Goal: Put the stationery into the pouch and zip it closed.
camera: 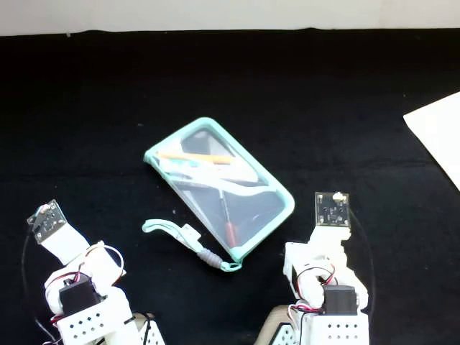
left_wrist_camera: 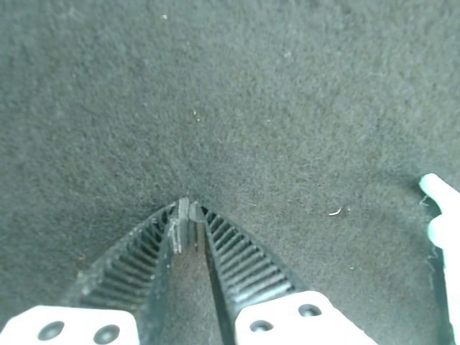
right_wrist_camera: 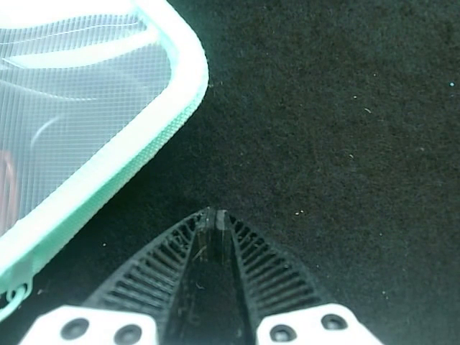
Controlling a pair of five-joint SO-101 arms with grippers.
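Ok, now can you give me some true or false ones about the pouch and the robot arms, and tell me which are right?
1. The pouch lies flat on the black table. True.
2. The orange pencil lies on the table outside the pouch. False: it shows through the clear side, inside the pouch.
3. The left arm's fingers are wide open. False: they are shut together over bare table.
4. The right arm's fingers are shut and hold nothing. True: they sit beside the pouch's rim, not touching it.
5. A sheet of white paper lies at the table's edge, away from the pouch. True.
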